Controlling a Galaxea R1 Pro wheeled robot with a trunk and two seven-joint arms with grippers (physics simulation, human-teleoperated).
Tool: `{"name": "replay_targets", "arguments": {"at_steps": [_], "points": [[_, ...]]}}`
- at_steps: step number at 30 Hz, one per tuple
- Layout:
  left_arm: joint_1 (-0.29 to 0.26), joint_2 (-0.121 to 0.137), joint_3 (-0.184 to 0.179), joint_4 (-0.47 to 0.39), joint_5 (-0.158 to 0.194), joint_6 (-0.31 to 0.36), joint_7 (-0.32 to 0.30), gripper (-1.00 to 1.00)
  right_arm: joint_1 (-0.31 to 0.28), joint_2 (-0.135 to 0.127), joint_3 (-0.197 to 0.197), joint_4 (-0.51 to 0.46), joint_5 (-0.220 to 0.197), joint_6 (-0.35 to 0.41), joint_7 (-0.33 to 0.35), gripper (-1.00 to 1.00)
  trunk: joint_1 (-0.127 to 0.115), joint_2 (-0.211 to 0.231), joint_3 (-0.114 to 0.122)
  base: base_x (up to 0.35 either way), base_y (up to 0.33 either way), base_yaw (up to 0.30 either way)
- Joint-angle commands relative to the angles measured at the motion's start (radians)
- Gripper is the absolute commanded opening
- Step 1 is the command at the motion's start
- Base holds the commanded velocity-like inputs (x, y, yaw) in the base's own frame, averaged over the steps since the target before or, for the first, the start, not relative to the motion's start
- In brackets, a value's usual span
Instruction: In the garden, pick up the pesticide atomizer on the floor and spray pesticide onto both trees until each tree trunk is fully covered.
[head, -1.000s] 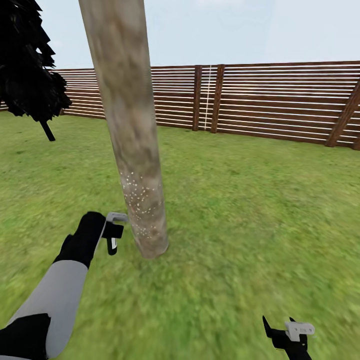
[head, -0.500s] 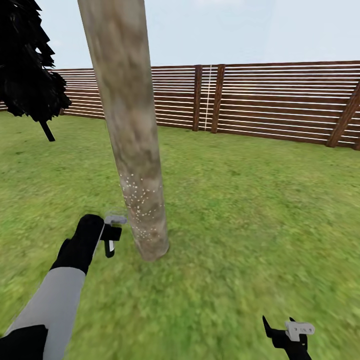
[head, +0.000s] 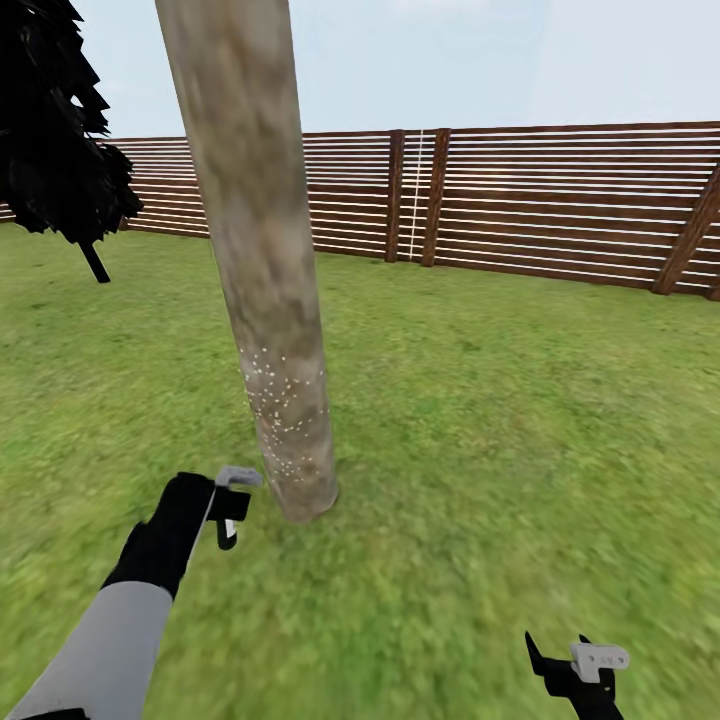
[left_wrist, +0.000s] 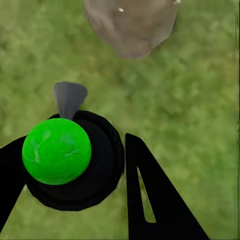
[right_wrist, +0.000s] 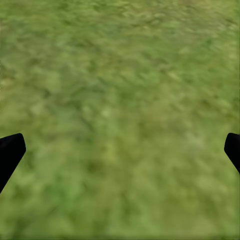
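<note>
Atomizer (left_wrist: 57, 152) is held in the left tool (left_wrist: 75, 170), whose fingers are closed against its black body; its green cap and grey nozzle are seen in the left wrist view, the nozzle aimed toward the foot of the trunk (head: 262, 270). Since a second ago the left tool (head: 228, 503) has been lowered and drawn nearer to the robot, from beside the speckled band to a place near the trunk's base. Pale droplets are seen on the trunk's lower part only, and their spread looks much the same as before; the bark above is bare. It is judged that the spraying of this tree is under way but far from done, and that the lowest part is now being addressed.

The trunk stands just to the right of the left tool and slightly farther off, apart from it. A second tree (head: 60, 130) with dark foliage is seen far to the left, before the fence (head: 560, 205).

The right tool (head: 575, 670) is held low at the near right over the lawn (head: 500, 420), open wide and empty.
</note>
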Motion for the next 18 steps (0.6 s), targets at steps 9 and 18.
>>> {"name": "replay_targets", "arguments": {"at_steps": [9, 18], "points": [[0.0, 0.003, 0.062, 0.282, 0.078, -0.139, 0.174, -1.0, -0.001, -0.001, -0.008, 0.0, 0.002, -0.003, 0.008, 1.0, 0.0, 0.0, -0.001, 0.0, 0.0, 0.0], [0.007, 0.001, 0.074, 0.331, 0.203, -0.285, 0.186, -1.0, -0.001, 0.002, -0.008, 0.0, 0.001, -0.004, 0.007, 1.0, 0.0, 0.0, -0.001, 0.107, -0.127, 0.0]]}}
